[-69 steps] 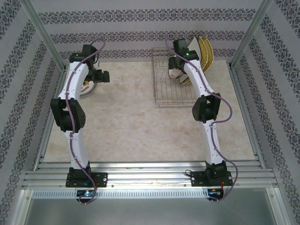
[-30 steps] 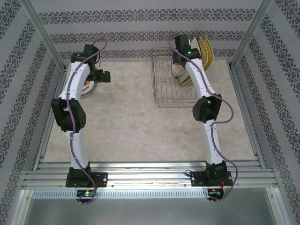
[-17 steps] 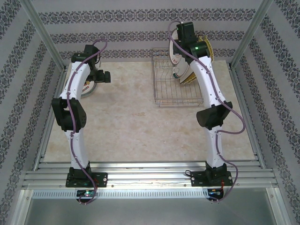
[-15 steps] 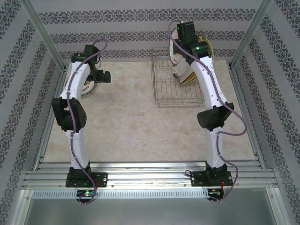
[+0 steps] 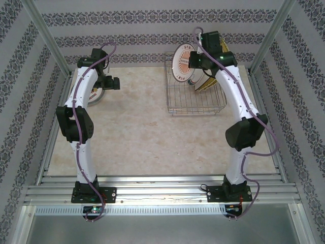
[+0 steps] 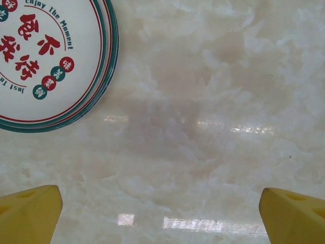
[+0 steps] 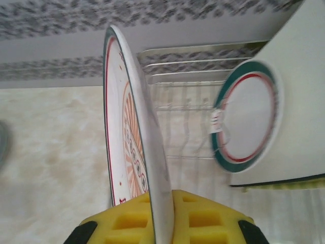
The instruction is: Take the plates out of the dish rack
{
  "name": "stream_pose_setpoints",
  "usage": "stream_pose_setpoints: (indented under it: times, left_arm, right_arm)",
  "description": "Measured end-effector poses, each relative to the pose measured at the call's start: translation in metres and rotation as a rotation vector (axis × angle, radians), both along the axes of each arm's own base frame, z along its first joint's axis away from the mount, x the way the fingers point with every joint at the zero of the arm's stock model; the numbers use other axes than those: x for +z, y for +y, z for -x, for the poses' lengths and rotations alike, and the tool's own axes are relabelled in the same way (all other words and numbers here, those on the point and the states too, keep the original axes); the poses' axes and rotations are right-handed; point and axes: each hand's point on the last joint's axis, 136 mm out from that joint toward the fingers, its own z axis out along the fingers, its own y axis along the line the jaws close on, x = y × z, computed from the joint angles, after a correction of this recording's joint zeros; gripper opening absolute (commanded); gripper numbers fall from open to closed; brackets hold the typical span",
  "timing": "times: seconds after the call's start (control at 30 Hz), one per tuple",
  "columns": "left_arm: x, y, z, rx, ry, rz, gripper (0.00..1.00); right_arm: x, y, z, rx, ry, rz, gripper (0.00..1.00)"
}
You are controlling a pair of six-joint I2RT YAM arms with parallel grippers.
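My right gripper is shut on the rim of a round white plate with an orange-red sunburst pattern, holding it upright on edge above the dish rack. A green-banded round plate still leans in the rack against a white square plate, with a yellow plate's edge below. Another round plate with red characters and a green rim lies flat at the table's left. Just right of it, my left gripper hovers open over bare table.
The silver wire rack stands at the back right, close to the patterned rear wall. Metal frame posts rise at both back corners. Marble-look tabletop stretches between the two arms.
The right arm has lifted the sunburst plate up out of the rack and turned its face toward the left. The left arm has stayed still.
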Motion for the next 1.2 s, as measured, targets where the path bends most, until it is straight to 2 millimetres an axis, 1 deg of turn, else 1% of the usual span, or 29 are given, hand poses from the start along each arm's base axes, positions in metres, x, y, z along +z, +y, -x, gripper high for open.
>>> stream_pose_setpoints:
  times: [0.17,0.3,0.37,0.43,0.5,0.6,0.73,0.87,0.97,1.07,1.13,1.2]
  left_arm:
    - [0.0,-0.001,0.0,-0.001,0.0,0.004,1.0]
    - [0.0,-0.003,0.0,-0.007,-0.001,0.005,1.0]
    - [0.0,-0.005,0.0,-0.011,-0.001,0.008,1.0]
    - [0.0,-0.007,0.0,-0.013,0.0,0.008,1.0]
    - [0.0,-0.007,0.0,-0.015,-0.001,0.011,1.0]
    - [0.0,-0.008,0.0,-0.016,-0.001,0.012,1.0]
    - [0.0,-0.009,0.0,-0.018,-0.001,0.018,1.0]
    - [0.001,-0.016,-0.002,-0.032,-0.008,0.053,1.0]
    - [0.0,-0.026,-0.005,-0.053,-0.021,0.108,1.0]
    - [-0.003,-0.041,-0.009,-0.086,-0.036,0.192,1.0]
    - [-0.008,-0.055,-0.012,-0.115,-0.052,0.266,1.0]
    - [-0.014,-0.074,-0.01,-0.151,-0.069,0.379,1.0]
  right_arm:
    - [-0.009,0.014,0.012,0.087,0.004,-0.316,0.0]
    - [-0.031,0.024,0.013,0.145,0.023,-0.565,0.0]
    - [-0.047,0.028,0.015,0.157,0.055,-0.649,0.0]
    - [-0.056,0.034,0.017,0.18,0.077,-0.717,0.0]
    - [-0.059,0.038,0.018,0.201,0.081,-0.763,0.0]
    - [-0.057,0.042,0.02,0.227,0.074,-0.804,0.0]
    - [-0.051,0.044,0.02,0.253,0.047,-0.833,0.0]
    - [-0.052,0.046,0.018,0.263,0.039,-0.849,0.0]
    - [-0.06,0.047,0.015,0.258,0.05,-0.86,0.0]
    - [-0.069,0.05,0.013,0.253,0.073,-0.865,0.0]
    - [-0.074,0.051,0.012,0.249,0.081,-0.865,0.0]
    - [-0.076,0.053,0.013,0.251,0.088,-0.865,0.0]
